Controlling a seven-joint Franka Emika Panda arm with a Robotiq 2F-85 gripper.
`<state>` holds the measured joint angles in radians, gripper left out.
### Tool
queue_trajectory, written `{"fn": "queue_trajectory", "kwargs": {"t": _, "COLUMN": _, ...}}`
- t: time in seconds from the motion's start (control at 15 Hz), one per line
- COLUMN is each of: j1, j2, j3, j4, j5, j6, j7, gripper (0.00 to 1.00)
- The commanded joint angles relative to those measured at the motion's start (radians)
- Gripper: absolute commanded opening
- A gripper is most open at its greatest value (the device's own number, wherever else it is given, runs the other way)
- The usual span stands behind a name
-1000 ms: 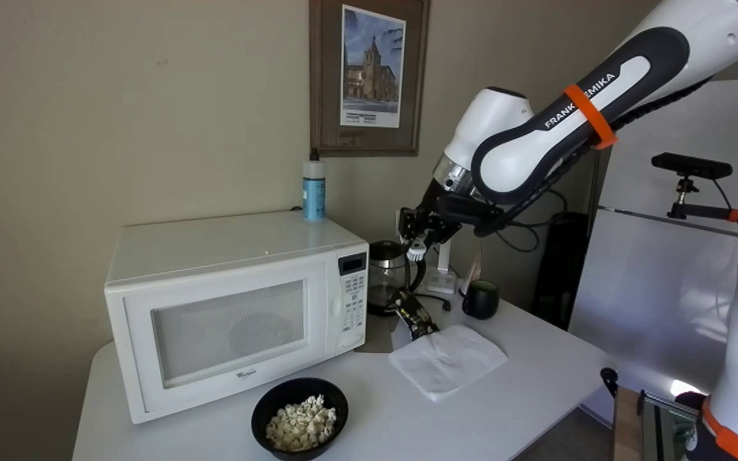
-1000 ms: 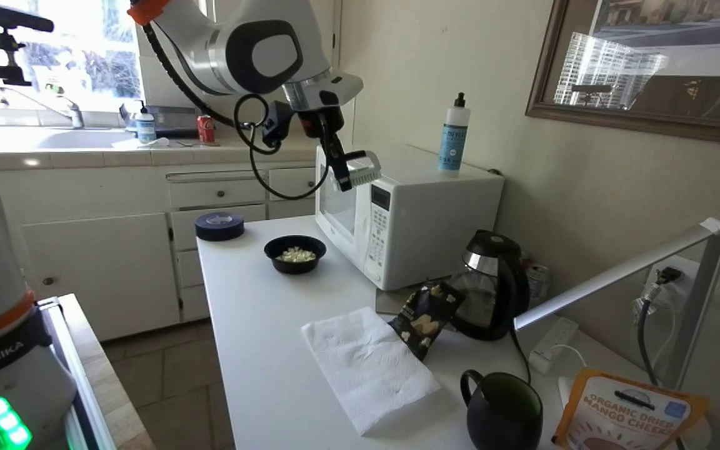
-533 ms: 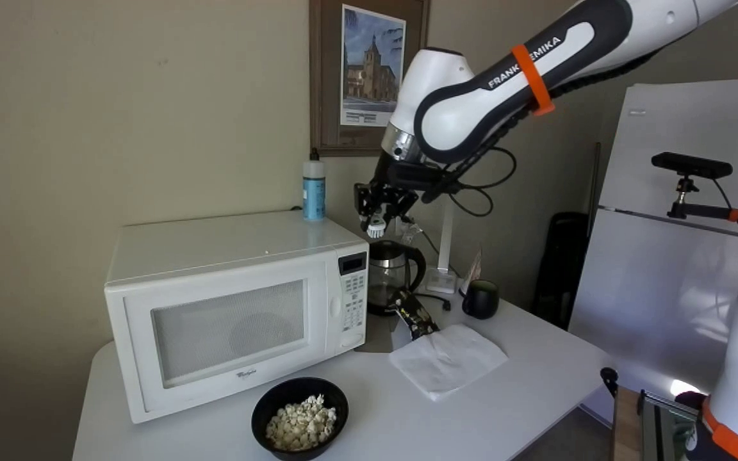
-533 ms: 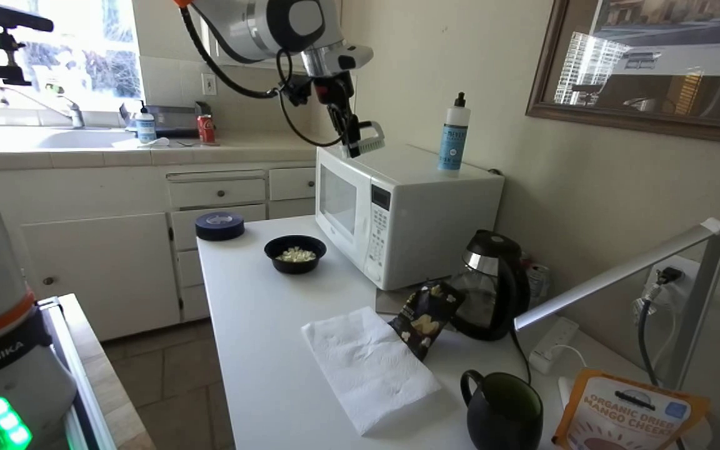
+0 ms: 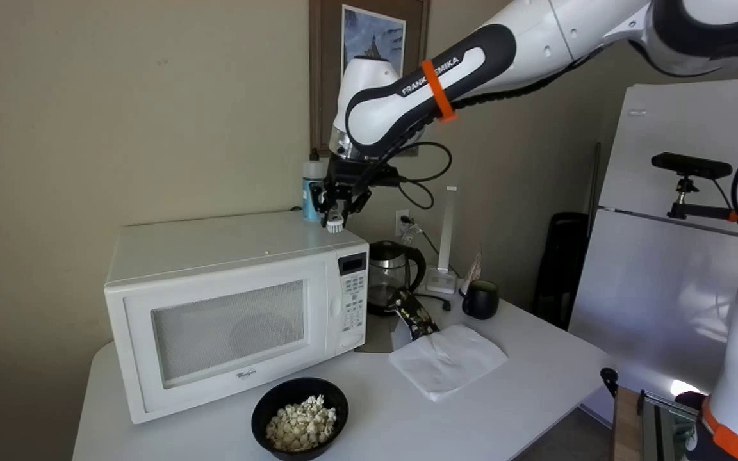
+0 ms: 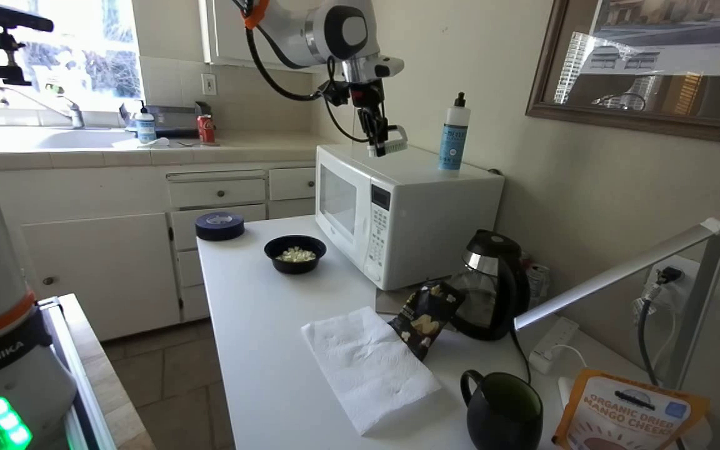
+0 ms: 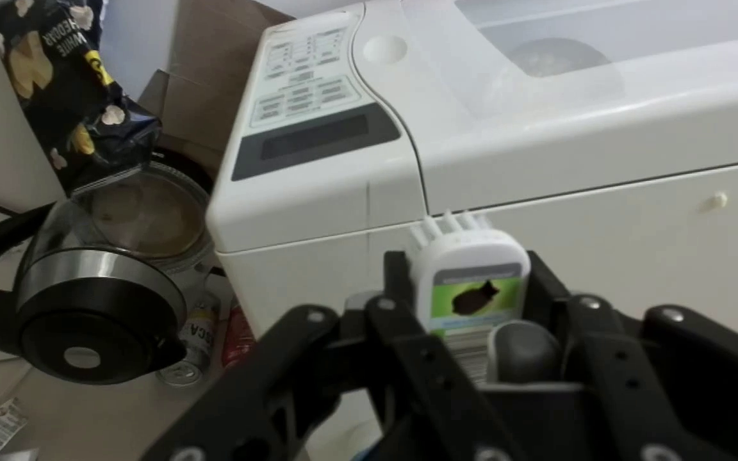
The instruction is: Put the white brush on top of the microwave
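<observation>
White brush (image 7: 475, 272): smooth, round-cornered and pale, its stubby bristles pointing to twelve o'clock in the wrist view, a green-and-grey printed label across its flat face.
Gripper (image 7: 468, 285): black, jointed, dotted with round screw heads; its jaws pinched the brush from nine and three o'clock in that same view.
Microwave (image 5: 234, 333): big white box, glossy, with a fine-meshed window; in an exterior view the brush was between one and two o'clock from its middle, its lower edge overlapping the top near the button-panel end. I could not tell whether the bristles touched it.
Bottle (image 6: 454, 140): a slim cylinder with a blue label and black tip, upright on the microwave's top, at three o'clock from the brush in an exterior view and apart from it.
Bowl (image 5: 282, 394): round and black, filled with lumpy popcorn (image 5: 302, 426), at five o'clock from the microwave on the smooth white surface (image 5: 183, 438).
Kettle (image 6: 485, 290): clear glass, shiny metal band, black handle, just beside the microwave.
Bag (image 6: 425, 315): black, crinkled, tilted near the kettle.
Paper towel (image 6: 366, 369): white, dimpled, creased, spread flat between seven and eight o'clock from the bag.
Mug (image 6: 504, 415): dark, round-bellied, handle toward ten o'clock.
</observation>
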<state>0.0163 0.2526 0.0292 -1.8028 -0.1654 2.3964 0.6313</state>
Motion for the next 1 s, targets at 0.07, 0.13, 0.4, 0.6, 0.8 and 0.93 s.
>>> {"fn": "queue_trajectory", "kwargs": {"t": 0.07, "j1": 0.054, "j2": 0.180, "j3": -0.046, "j4": 0.208, "j5": 0.026, "j6": -0.066, "j7": 0.011, "gripper": 0.19}}
{"fn": "queue_trajectory", "kwargs": {"t": 0.13, "j1": 0.058, "j2": 0.202, "j3": -0.051, "j4": 0.234, "j5": 0.037, "j6": -0.072, "j7": 0.005, "gripper": 0.19}}
{"fn": "queue_trajectory", "kwargs": {"t": 0.4, "j1": 0.059, "j2": 0.267, "j3": -0.064, "j4": 0.320, "j5": 0.075, "j6": -0.098, "j7": -0.014, "gripper": 0.19}}
{"fn": "queue_trajectory", "kwargs": {"t": 0.6, "j1": 0.053, "j2": 0.290, "j3": -0.061, "j4": 0.360, "j5": 0.103, "j6": -0.135, "j7": -0.044, "gripper": 0.69}}
{"fn": "queue_trajectory", "kwargs": {"t": 0.8, "j1": 0.054, "j2": 0.304, "j3": -0.066, "j4": 0.394, "j5": 0.118, "j6": -0.179, "j7": -0.057, "gripper": 0.79}}
{"fn": "queue_trajectory", "kwargs": {"t": 0.93, "j1": 0.059, "j2": 0.298, "j3": -0.070, "j4": 0.402, "j5": 0.113, "j6": -0.202, "j7": -0.055, "gripper": 0.94}}
